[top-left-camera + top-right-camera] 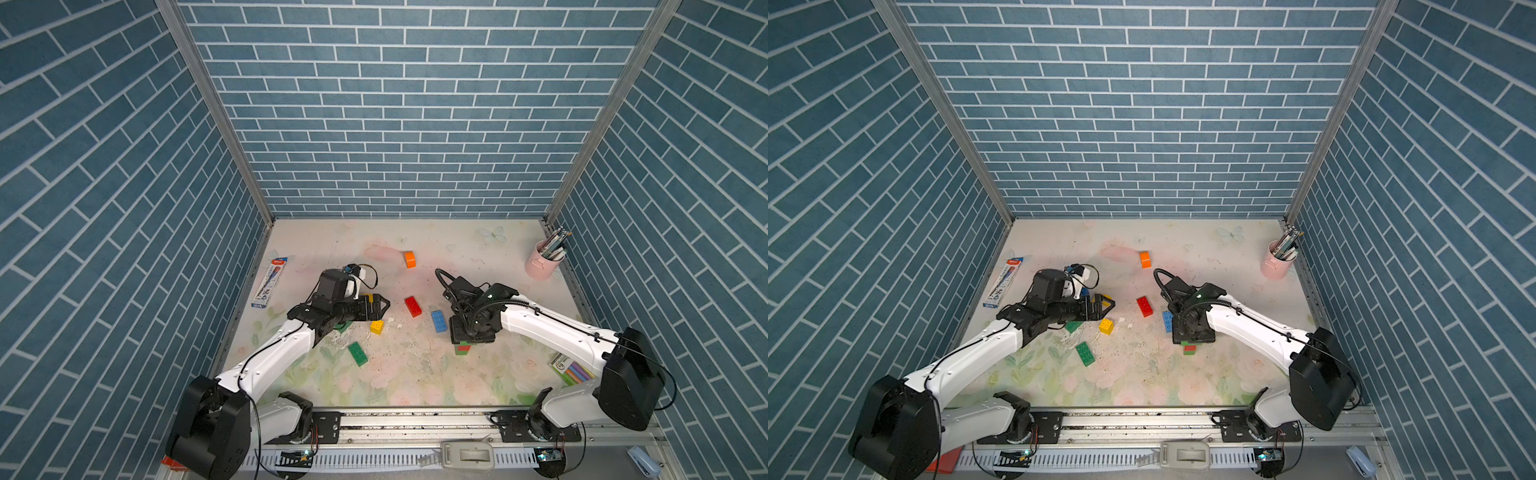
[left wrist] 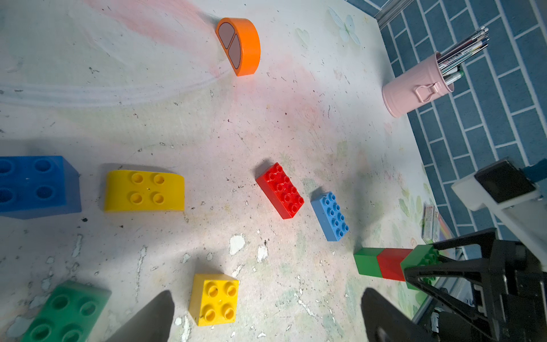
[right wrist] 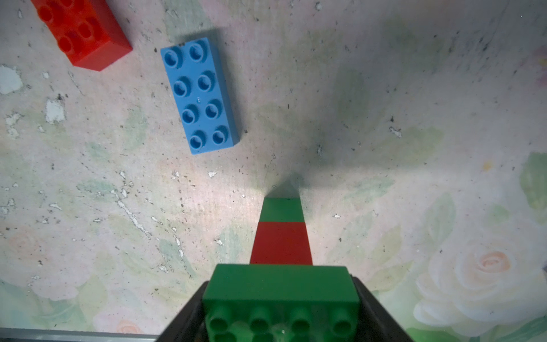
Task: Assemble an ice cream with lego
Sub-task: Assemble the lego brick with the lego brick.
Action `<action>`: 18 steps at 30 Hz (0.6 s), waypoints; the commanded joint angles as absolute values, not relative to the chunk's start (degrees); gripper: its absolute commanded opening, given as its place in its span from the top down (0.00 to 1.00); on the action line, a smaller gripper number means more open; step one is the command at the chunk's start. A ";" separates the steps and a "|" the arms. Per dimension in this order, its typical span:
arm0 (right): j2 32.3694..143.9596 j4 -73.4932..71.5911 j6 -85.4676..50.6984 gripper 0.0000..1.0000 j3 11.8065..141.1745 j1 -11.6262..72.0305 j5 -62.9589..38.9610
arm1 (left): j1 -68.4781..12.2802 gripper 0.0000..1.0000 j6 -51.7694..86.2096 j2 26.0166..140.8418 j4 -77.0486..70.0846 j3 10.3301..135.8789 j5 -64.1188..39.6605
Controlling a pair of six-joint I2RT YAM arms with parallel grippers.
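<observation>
Right gripper (image 3: 281,318): partly closed on the wide green brick (image 3: 281,284), which is held at its two ends from above
Tower (image 1: 462,349): the wide green brick is set on a red brick (image 3: 281,242), and this on a small green brick (image 3: 282,209) that stands on the table (image 3: 414,118); it is narrow below and wide above, so a cone is probably meant
Reason of the grip: the brick is likely held this way so that it can be pressed straight down; whether it is fully seated cannot be told
Left gripper (image 2: 263,318): opened fully, nothing is held; it is positioned well above the yellow square brick (image 2: 214,299), judged to be the next piece
Loose bricks: the yellow rounded brick (image 2: 145,189) is placed near the left arm and the orange rounded brick (image 2: 241,44) is laid on its side farther back; the long red brick (image 2: 279,191) and the long light blue brick (image 2: 330,216) are found side by side between the arms
Writing: a red label is seen on the pen pack (image 1: 269,282) and some print on the marker pack (image 1: 571,370), but no word can be read
</observation>
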State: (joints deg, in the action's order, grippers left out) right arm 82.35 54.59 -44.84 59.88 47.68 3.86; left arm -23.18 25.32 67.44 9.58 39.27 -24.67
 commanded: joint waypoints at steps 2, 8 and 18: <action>84.20 59.89 -48.34 0.64 57.36 47.88 6.32 | -23.29 0.01 24.46 66.45 10.21 39.75 -24.09; 83.19 60.14 -48.09 0.55 58.23 47.79 7.65 | -23.35 0.00 24.60 65.78 10.31 39.72 -23.67; 82.31 58.97 -47.66 0.42 58.91 47.82 7.56 | -23.31 0.01 24.34 65.10 11.05 39.81 -23.00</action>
State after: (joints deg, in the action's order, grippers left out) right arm 82.13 54.68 -46.19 59.92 47.79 4.49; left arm -23.18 25.02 66.04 9.65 39.27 -23.62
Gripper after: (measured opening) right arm 0.667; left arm 0.995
